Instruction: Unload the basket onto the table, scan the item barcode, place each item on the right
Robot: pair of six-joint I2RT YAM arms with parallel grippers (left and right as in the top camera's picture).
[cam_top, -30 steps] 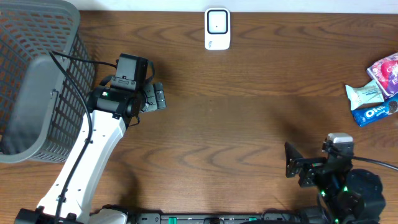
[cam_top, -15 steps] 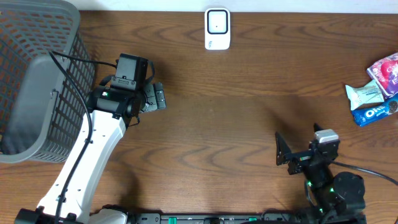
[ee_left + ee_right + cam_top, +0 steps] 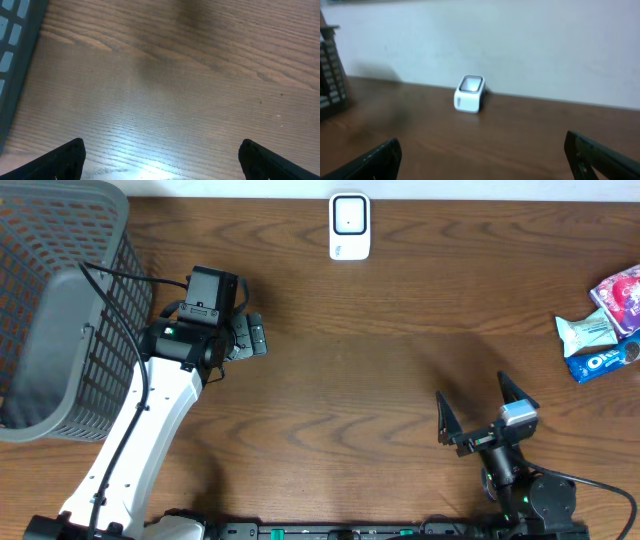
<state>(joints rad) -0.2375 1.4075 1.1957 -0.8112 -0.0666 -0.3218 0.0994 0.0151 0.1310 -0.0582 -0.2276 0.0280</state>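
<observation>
Right gripper: the right gripper (image 3: 480, 406) stands with its jaws spread wide and nothing between them. It is near the front edge of the table (image 3: 400, 380), right of centre.
Left gripper: the left gripper (image 3: 248, 338) also has wide, empty jaws. It is over bare wood, near the basket (image 3: 60, 310) and well apart from the other arm.
Items to scan: three snack packets lie close together at the table's right edge, far from the left gripper.
Readable writing: the blue packet (image 3: 600, 364) reads "OREO". The print on the pale packet (image 3: 588, 332) and the pink packet (image 3: 620, 290) is too small to read.
Scanner: the scanner (image 3: 349, 226) is a small white block with a dark-rimmed square face. It sits at the middle of the far edge, and no writing on it is legible.
Edges: the grey mesh basket fills the left end of the table. The blue and pink packets are cut off by the frame.
Open room: plain brown wood runs unbroken between the grippers, scanner and packets.
Overhead only: this is the only view that shows the packets and both arms.
Right wrist only: a white wall rises behind the scanner, which stands upright, and the basket shows at the far left.
Left wrist only: close wood grain with a patch of glare, and the basket's grey rim in the left corner.
</observation>
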